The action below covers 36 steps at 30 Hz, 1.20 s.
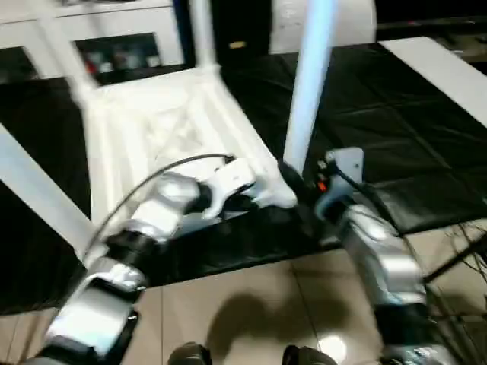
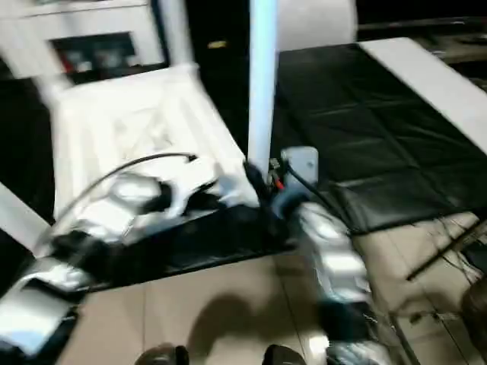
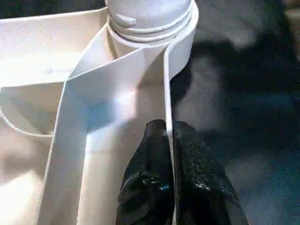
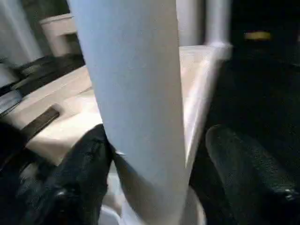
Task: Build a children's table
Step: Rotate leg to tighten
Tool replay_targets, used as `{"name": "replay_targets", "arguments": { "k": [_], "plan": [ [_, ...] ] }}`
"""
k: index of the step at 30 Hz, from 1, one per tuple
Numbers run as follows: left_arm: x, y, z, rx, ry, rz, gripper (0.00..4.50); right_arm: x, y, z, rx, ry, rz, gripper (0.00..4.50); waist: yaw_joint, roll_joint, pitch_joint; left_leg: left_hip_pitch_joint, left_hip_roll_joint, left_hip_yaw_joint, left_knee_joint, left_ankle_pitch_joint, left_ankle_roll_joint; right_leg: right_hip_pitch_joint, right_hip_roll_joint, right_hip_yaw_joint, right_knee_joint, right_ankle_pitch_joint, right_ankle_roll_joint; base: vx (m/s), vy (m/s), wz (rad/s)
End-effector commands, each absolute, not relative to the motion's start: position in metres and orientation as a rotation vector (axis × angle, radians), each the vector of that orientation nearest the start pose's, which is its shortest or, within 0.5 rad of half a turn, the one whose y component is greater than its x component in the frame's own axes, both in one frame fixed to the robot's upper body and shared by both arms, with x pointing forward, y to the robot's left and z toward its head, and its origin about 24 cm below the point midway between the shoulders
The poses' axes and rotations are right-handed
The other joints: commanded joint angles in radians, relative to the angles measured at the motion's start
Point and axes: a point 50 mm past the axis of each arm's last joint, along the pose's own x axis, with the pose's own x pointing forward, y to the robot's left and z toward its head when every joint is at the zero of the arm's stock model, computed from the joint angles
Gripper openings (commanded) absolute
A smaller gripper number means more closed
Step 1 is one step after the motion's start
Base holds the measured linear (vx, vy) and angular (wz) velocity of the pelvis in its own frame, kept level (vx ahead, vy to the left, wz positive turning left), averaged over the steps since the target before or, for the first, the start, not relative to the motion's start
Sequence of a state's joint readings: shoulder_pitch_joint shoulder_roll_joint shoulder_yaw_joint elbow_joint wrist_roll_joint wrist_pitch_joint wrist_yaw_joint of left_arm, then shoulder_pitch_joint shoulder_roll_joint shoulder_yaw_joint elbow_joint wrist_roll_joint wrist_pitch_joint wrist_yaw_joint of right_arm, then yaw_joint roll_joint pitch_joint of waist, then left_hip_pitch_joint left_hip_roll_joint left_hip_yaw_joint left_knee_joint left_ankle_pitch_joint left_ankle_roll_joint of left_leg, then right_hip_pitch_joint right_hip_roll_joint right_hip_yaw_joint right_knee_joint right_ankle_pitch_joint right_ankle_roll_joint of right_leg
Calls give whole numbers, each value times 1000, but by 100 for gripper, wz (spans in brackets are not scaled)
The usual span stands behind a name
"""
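Observation:
The white tabletop (image 1: 167, 122) lies upside down on a black mat, its ribbed underside facing up. White legs stand in its corner sockets. My left gripper (image 3: 168, 133) is shut on the tabletop's thin rim wall, close to the near corner socket (image 3: 183, 51). The leg (image 1: 308, 84) in that socket rises straight up. My right gripper (image 1: 293, 179) surrounds the base of this leg with its jaws spread. One finger (image 4: 91, 159) rests against the leg and the other finger (image 4: 243, 173) stands apart from it.
Other legs rise at the back (image 1: 202, 34) and at the left (image 1: 38, 194). A flat white board strip (image 1: 449, 68) lies on the black mat (image 1: 365, 114) at the far right. Tiled floor (image 1: 251, 304) runs along the mat's near edge. A black stand's legs (image 1: 456, 258) are at the right.

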<state>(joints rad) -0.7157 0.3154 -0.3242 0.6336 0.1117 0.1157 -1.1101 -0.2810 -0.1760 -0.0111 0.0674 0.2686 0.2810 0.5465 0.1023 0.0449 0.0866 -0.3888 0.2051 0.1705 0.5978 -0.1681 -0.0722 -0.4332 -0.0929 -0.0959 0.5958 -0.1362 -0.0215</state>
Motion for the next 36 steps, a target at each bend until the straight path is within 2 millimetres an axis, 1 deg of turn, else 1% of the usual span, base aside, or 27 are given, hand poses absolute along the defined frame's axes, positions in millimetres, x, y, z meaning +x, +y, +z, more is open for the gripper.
{"name": "replay_targets", "arguments": {
  "k": [1,2,3,4,5,7,8,9,10,11,12,13,14,15,17,18,20,22,23,24,25,26,28,29,30,32,36],
  "plan": [
    [334,117,81,631,378,-1404,0,290,-161,93,42,27,716,367,3,-2,-102,20,17,1,-60,-188,69,79,-46,48,-60,-209,-199,0,0,0],
    [334,118,81,633,380,-1414,0,288,-163,93,34,35,739,367,5,-2,-102,19,17,1,-60,-195,66,79,-47,48,-60,-218,-197,0,0,0],
    [332,121,82,657,377,-1469,0,284,-166,93,0,50,818,384,7,-1,-102,21,19,0,-61,-206,58,75,-50,48,-62,-243,-192,0,0,0],
    [331,122,82,662,377,-1482,0,283,-166,93,-5,55,836,390,9,-7,-101,20,16,1,-61,-216,59,76,-50,46,-68,-264,-186,0,0,0],
    [329,124,84,669,386,-1541,0,279,-167,95,-18,80,931,396,13,-6,-99,21,17,1,-62,-224,54,77,-52,48,-69,-293,-175,0,0,0],
    [328,126,85,667,396,-1575,0,275,-166,96,-16,101,1001,396,17,-5,-95,26,19,2,-64,-250,50,74,-52,47,-77,-349,-164,0,0,0],
    [326,127,86,681,415,-1635,0,273,-165,97,-17,138,1103,396,19,-8,-93,29,21,1,-66,-271,43,75,-52,45,-77,-375,-167,0,0,0],
    [326,127,86,682,416,-1639,0,272,-165,97,-17,141,1109,396,21,-7,-93,29,22,0,-67,-273,42,75,-55,46,-78,-380,-167,0,0,0],
    [324,127,88,697,429,-1697,0,271,-164,97,-22,181,1202,396,22,-7,-93,30,22,0,-67,-275,41,74,-55,46,-78,-386,-167,0,0,0],
    [324,127,88,700,430,-1714,0,271,-164,97,-25,192,1230,396,24,-8,-95,28,22,-1,-67,-267,40,77,-54,46,-77,-382,-166,0,0,0],
    [323,126,89,708,430,-1732,0,271,-163,97,-30,199,1253,396,26,-12,-96,29,23,0,-66,-262,40,75,-56,46,-76,-378,-169,0,0,0],
    [322,124,90,722,430,-1764,0,272,-162,96,-33,218,1284,396,36,-10,-98,32,25,1,-65,-250,38,71,-57,48,-74,-367,-176,0,0,0],
    [322,123,90,725,429,-1773,0,273,-162,95,-35,223,1293,370,38,-10,-99,34,24,2,-63,-250,38,68,-56,47,-74,-362,-182,0,0,0],
    [322,121,91,734,426,-1789,0,274,-161,94,-42,232,1309,363,43,-13,-99,36,26,2,-63,-249,34,68,-57,48,-71,-351,-192,0,0,0],
    [321,117,91,753,422,-1825,0,275,-159,92,-35,259,1365,363,49,-12,-101,37,28,3,-63,-247,34,68,-57,49,-69,-335,-199,0,0,0],
    [321,117,91,754,422,-1826,0,275,-159,92,-35,260,1367,357,50,-12,-102,34,27,2,-62,-244,35,71,-57,49,-68,-329,-201,0,0,0],
    [322,114,92,762,417,-1840,0,276,-154,92,-28,281,1411,322,56,-14,-104,29,27,1,-62,-226,37,74,-57,48,-61,-301,-204,0,0,0],
    [322,114,93,766,417,-1843,0,277,-153,93,-28,287,1426,318,58,-13,-106,30,28,1,-61,-216,39,73,-58,49,-60,-290,-203,0,0,0],
    [322,114,93,766,417,-1843,0,277,-152,92,-23,293,1438,300,60,-11,-107,29,28,0,-60,-214,38,74,-58,49,-58,-285,-206,0,0,0],
    [323,114,93,767,417,-1844,0,277,-152,92,-18,300,1450,300,60,-12,-107,29,27,1,-59,-211,39,73,-57,48,-58,-278,-209,0,0,0],
    [323,114,93,767,417,-1844,0,277,-152,92,-18,300,1450,289,60,-12,-107,29,27,1,-59,-211,39,73,-57,48,-58,-278,-209,0,0,0],
    [323,115,93,769,419,-1845,0,278,-150,92,-7,310,1471,273,61,-16,-107,25,27,1,-59,-205,41,76,-59,48,-57,-280,-206,0,0,0],
    [323,116,93,775,424,-1844,0,278,-149,92,4,320,1488,258,60,-14,-107,23,27,0,-59,-200,42,76,-58,47,-57,-287,-202,0,0,0],
    [323,116,92,775,424,-1844,0,278,-149,91,8,329,1497,249,60,-19,-107,23,27,1,-58,-195,45,75,-58,47,-57,-283,-201,0,0,0],
    [323,116,92,774,424,-1844,0,278,-149,91,10,335,1503,249,62,-16,-108,22,27,0,-57,-188,47,76,-59,46,-56,-281,-201,0,0,0],
    [323,117,92,770,426,-1842,0,278,-149,90,17,342,1509,221,62,-17,-108,22,27,0,-57,-187,45,75,-58,47,-57,-285,-198,0,0,0],
    [324,118,92,759,433,-1833,0,279,-147,90,37,337,1506,209,60,-19,-105,23,26,1,-59,-201,40,74,-59,46,-61,-318,-189,0,0,0]
  ]
}}
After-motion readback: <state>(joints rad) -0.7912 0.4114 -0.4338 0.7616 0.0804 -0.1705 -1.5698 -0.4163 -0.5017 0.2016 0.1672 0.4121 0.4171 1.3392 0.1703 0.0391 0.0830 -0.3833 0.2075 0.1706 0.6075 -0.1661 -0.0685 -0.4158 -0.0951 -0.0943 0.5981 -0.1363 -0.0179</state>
